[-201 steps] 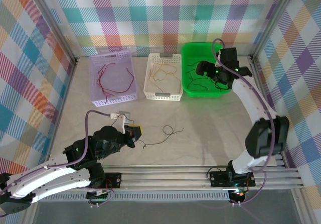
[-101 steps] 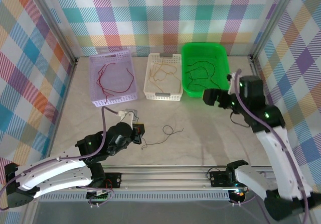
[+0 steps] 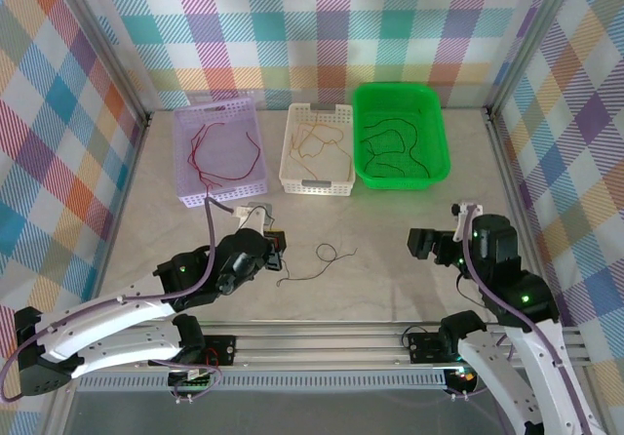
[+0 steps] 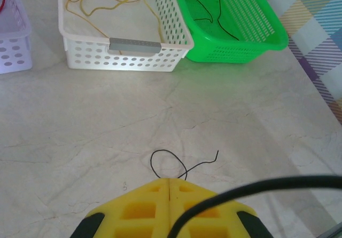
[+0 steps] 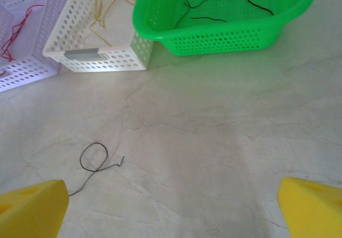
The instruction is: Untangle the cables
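sorting looks nearly done: red wires [image 3: 200,152] lie in the lilac basket [image 3: 222,194], tan wires [image 3: 317,140] in the white basket [image 3: 317,187], black wires [image 3: 390,142] in the green basket [image 3: 400,181], all three baskets in a row at the far side of the table [image 3: 390,220]. one loose black wire [image 3: 325,254] is left on the bare table, near the front and a little left of centre. from above, its long axis runs roughly left to right, with a small closed loop about midway and the free tail pointing toward the right arm's side. the left gripper [image 3: 273,248] sits just beside the wire's left end, its fingers pressed fully together. in the left wrist view the loop [image 4: 168,163] lies straight ahead of the closed yellow tips [image 4: 169,183] and the near end runs up to them. i cannot tell whether that end is pinched or merely touching. the right gripper [image 3: 421,243] hangs with its fingers spread wide, holding nothing, well apart from the wire. in its wrist view the wire [image 5: 95,158] lies off to the left, beside the left pad. judgement: the left arm is much the nearer. this wire belongs in the green basket, far and to the right, so the carry crosses toward the right arm's side. i would confirm the pinch before lifting, since such a thin wire slips easily.
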